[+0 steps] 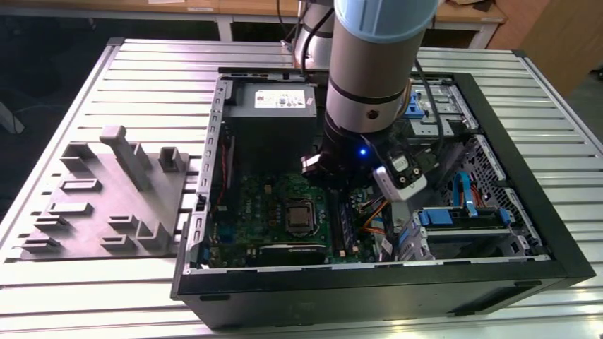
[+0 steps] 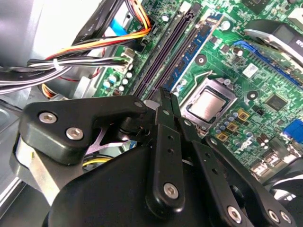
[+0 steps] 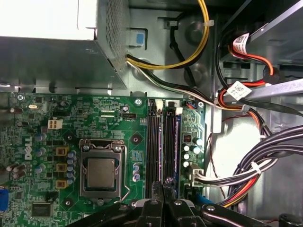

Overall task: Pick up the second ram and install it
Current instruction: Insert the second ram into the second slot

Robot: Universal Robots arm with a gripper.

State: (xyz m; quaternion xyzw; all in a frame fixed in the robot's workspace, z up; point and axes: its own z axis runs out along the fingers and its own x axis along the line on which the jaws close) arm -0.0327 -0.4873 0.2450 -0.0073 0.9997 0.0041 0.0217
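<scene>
My gripper (image 2: pixel 163 92) is shut, its two black fingers pressed together with nothing showing between them. Its tip (image 3: pixel 163 185) hovers low over the near end of the black memory slots (image 3: pixel 152 146) on the green motherboard (image 3: pixel 109 118). One memory stick (image 2: pixel 191 56) with bluish chips stands seated in the row beside two dark slots (image 2: pixel 163 52). The same stick (image 3: pixel 178 142) runs along the slots' cable side. I cannot tell whether this stick is the second ram. In the exterior view the arm's wrist (image 1: pixel 363 120) reaches down into the open computer case (image 1: pixel 541 233).
The square silver processor (image 3: pixel 101 172) sits beside the slots. Cable bundles (image 3: pixel 251 170) crowd the other side, and the power supply (image 3: pixel 47 56) closes off the board's far end. A grey holder fixture (image 1: pixel 104 198) lies on the slatted table at the exterior view's left.
</scene>
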